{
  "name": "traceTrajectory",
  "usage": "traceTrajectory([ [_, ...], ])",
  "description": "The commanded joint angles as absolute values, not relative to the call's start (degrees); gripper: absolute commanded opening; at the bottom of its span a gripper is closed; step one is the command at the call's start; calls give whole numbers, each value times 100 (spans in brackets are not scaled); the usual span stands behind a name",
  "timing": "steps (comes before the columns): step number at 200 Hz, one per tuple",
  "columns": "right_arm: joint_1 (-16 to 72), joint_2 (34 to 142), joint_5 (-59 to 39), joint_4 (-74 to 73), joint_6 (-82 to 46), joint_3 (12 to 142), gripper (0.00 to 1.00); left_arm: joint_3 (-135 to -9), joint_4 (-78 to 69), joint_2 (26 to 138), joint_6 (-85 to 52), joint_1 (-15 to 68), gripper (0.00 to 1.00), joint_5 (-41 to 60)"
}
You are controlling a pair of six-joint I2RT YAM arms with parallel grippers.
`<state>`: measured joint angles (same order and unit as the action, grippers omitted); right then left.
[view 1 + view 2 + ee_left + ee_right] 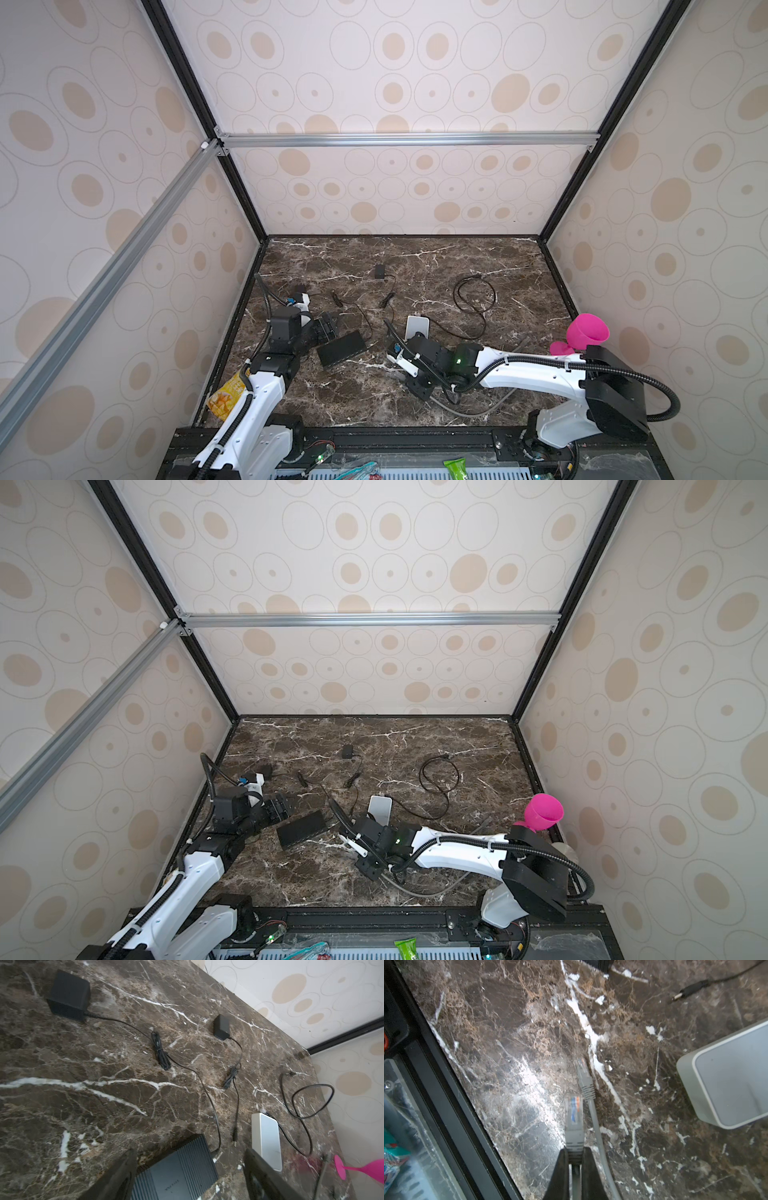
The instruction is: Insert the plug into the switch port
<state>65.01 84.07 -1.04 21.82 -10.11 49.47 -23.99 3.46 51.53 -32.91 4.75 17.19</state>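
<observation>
The switch (341, 348) (301, 828) is a flat black ribbed box lying on the marble table. My left gripper (326, 326) (191, 1167) hangs open above its left end, and in the left wrist view the switch (176, 1174) lies between the two spread fingers (122, 1176). Its ports do not show. My right gripper (419, 385) (575, 1150) is low near the table's front, shut on the boot of a grey network plug (573, 1120) that sticks out past the fingertips. The grey cable's other plug (584, 1078) lies on the table just beyond it.
A white box (417, 326) (726, 1080) stands right of the switch. Two black power adapters (379, 272) (300, 289) with thin leads and a looped black cable (473, 295) lie farther back. A pink cup (586, 332) sits at the right edge, and a yellow bag (226, 395) at the left.
</observation>
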Motion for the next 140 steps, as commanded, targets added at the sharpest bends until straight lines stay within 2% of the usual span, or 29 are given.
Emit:
traceTrajectory([
  [1, 6500, 8182, -231, 2047, -1210, 4813, 0, -2175, -573, 5462, -3428, 448, 81, 1318],
  [70, 6503, 7707, -229, 2151, -1275, 4437, 0, -1963, -1226, 6664, -3419, 533, 81, 1632],
  [140, 6503, 8674, -697, 1949, -1380, 4838, 0, -1684, -1266, 6645, -3578, 1065, 82, 2101],
])
